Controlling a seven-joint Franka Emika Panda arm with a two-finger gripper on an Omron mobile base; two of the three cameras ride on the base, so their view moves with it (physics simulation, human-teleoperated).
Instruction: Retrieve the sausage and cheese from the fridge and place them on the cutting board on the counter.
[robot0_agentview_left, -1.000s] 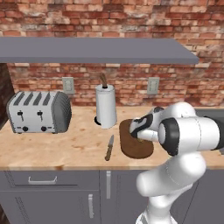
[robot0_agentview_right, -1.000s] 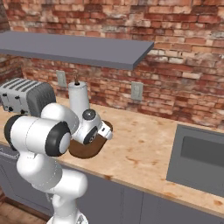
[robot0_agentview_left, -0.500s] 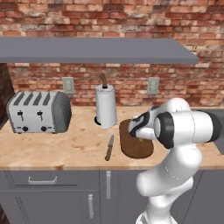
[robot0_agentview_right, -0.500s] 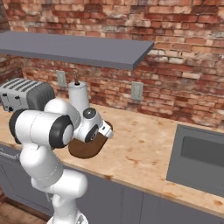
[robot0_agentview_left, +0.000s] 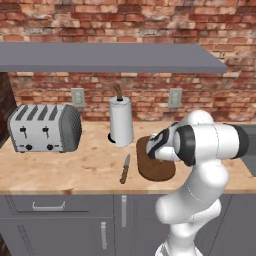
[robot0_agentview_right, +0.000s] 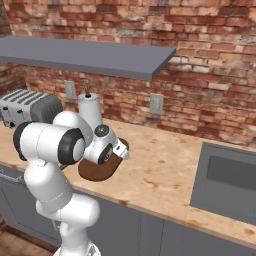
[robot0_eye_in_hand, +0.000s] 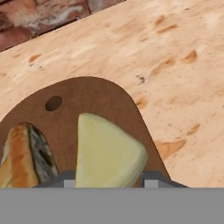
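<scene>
Red brick walling (robot0_agentview_left: 150, 15) is seen behind a light wooden counter (robot0_agentview_left: 75, 170), under a long grey shelf (robot0_agentview_left: 105, 57); a silver toaster (robot0_agentview_left: 44, 128) is set at the left, a paper-towel roll (robot0_agentview_left: 121, 121) stands further along, and a brown-handled knife (robot0_agentview_left: 125, 169) lies just beside the cutting board (robot0_agentview_left: 152, 170). A grey sink (robot0_agentview_right: 225, 182) is sunk into the counter, well apart from the board.

The white arm is bent low over the board, and the gripper (robot0_eye_in_hand: 105, 183) is held close above it; in the hand view the cheese (robot0_eye_in_hand: 107, 153) is seen directly between the two fingertips (robot0_eye_in_hand: 153, 180) (one tip at each side of the wedge's near end), and the fingers are open around the cheese. The wedge is seen against the dark brown board; whether it touches the wood cannot be told.

Beside the cheese, at the left of the hand view, the sausage (robot0_eye_in_hand: 24, 153) is laid on the board, outside the fingers and apart from them; near it the board's small round hole is visible.
</scene>
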